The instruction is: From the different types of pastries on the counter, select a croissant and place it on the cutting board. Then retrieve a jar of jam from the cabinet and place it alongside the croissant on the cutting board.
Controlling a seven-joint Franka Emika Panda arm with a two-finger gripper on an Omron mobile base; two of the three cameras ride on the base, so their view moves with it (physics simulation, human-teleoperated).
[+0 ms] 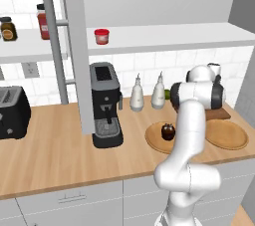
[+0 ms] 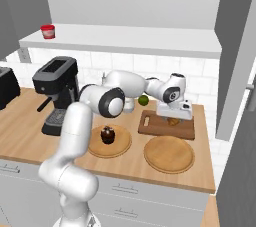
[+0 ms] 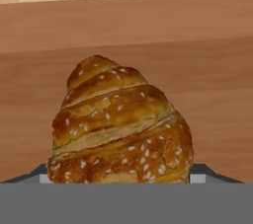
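Straddling the croissant [image 3: 118, 124] at the cutting board [image 2: 150, 126], gripper [image 2: 173, 119] low over it, jaws wide either side, grip or release unclear.

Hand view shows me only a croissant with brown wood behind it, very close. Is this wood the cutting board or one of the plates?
Observer: It is the board. The croissant is at about its middle, and both round plates lie nearer to the robot. I cannot tell if the croissant rests on the board.
Operator: Thank you. And the jam, where does it stand?
Observer: The jar stands on the white shelf, above the coffee machine.
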